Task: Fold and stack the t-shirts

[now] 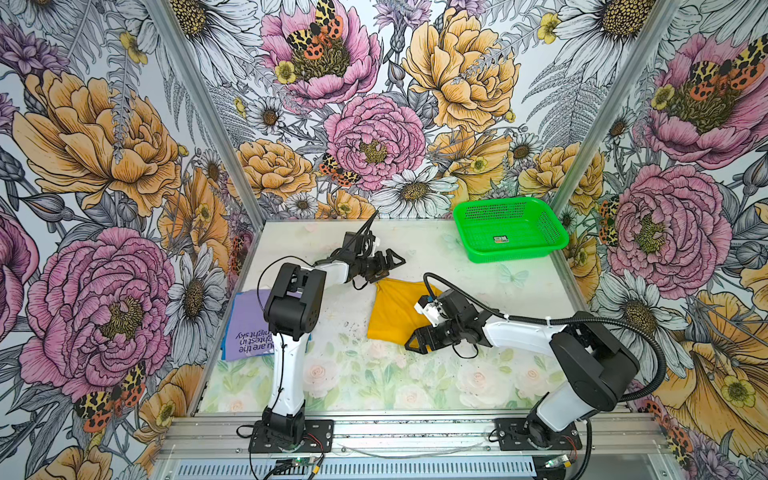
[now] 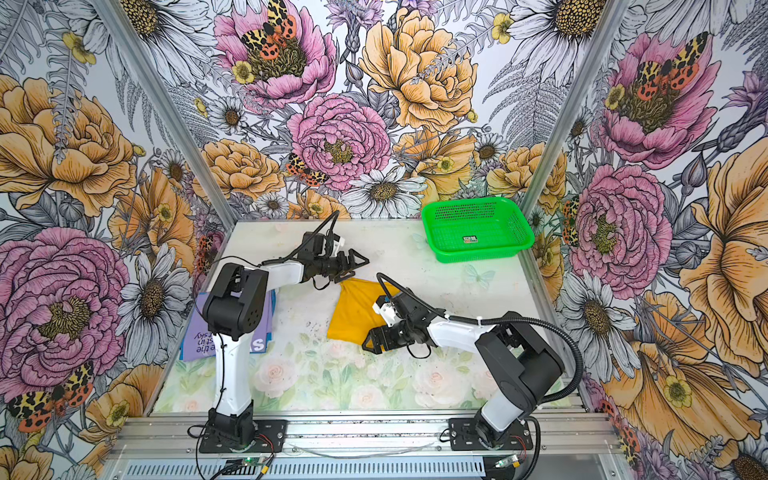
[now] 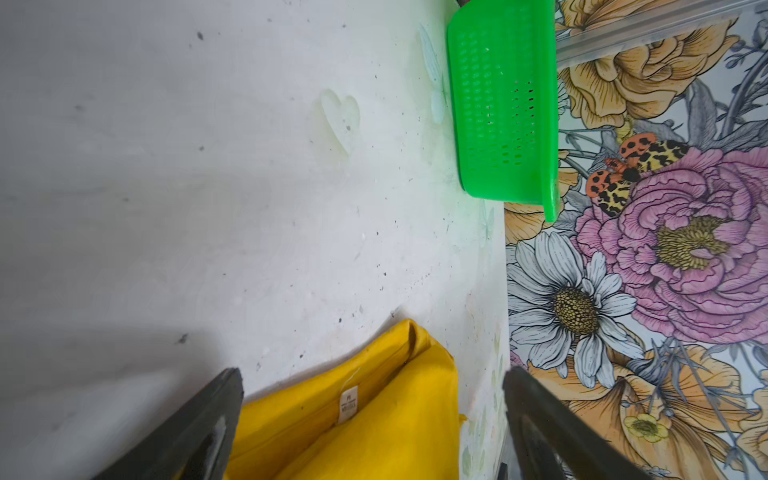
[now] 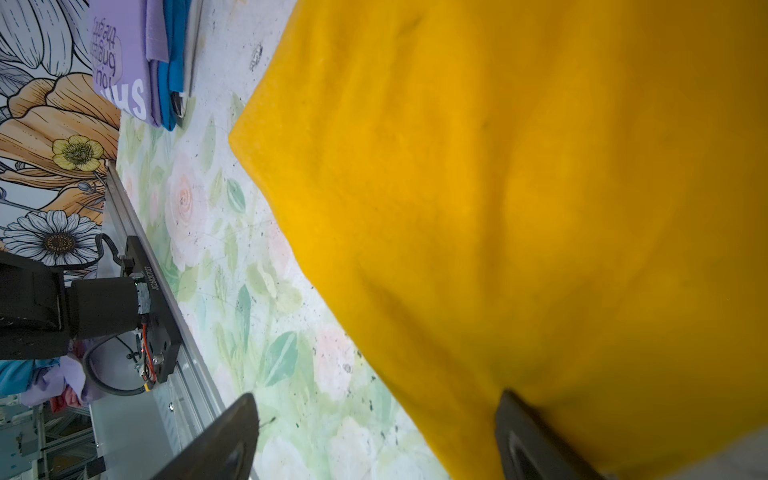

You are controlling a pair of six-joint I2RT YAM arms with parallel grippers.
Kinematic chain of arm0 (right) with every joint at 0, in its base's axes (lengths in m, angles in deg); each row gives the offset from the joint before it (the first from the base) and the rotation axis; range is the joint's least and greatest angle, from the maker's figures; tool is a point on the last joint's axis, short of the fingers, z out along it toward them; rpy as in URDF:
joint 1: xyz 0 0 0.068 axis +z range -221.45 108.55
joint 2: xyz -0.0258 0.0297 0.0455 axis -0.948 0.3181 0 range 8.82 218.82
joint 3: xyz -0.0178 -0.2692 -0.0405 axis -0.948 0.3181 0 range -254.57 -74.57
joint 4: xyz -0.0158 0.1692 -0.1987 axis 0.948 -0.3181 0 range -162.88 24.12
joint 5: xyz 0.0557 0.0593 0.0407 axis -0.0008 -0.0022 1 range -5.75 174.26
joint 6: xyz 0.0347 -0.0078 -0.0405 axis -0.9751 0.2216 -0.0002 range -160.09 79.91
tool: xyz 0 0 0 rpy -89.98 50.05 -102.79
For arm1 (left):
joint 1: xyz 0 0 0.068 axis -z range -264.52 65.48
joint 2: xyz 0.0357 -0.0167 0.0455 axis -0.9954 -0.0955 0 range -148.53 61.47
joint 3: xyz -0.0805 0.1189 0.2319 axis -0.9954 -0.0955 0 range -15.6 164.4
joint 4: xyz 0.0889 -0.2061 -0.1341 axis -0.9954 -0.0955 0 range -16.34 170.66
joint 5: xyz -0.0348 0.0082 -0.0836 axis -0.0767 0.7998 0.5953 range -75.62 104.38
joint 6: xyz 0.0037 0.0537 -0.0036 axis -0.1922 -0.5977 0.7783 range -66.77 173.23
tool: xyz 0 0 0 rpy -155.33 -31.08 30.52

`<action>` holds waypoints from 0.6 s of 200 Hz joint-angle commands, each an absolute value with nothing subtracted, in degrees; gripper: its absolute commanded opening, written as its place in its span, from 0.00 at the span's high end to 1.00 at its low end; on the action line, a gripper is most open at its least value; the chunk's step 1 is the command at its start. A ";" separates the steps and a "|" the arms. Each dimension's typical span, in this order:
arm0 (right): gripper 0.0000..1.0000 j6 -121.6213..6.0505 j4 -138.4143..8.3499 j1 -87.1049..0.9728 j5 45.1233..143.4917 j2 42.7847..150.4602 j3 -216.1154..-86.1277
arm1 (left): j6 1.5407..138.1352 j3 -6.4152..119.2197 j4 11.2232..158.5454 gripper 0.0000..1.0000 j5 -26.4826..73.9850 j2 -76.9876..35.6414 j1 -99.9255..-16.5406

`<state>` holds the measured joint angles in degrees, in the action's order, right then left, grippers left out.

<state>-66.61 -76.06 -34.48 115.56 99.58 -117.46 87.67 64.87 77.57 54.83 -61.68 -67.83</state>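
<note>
Seeing the folded mustard-yellow cloth t-shirt point(image 1: 392, 311) lying between my left tool point(image 1: 392, 266) and right tool point(image 1: 412, 341), I read both as spread apart, empty.

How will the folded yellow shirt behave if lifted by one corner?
The yellow shirt is soft, creased cloth, so it will probably droop. Its loose folded layers, seen by the neck label, may slide apart and unfold.

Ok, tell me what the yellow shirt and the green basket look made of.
Yellow shirt: soft matte cloth, likely cotton knit; it creases and carries a sewn neck label. Green basket: rigid glossy plastic, moulded with perforated walls.
</note>
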 commanded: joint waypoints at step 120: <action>0.01 -60.55 -107.30 -46.93 90.24 107.96 -142.87 | 79.29 45.63 54.93 0.01 39.44 -37.08 -63.63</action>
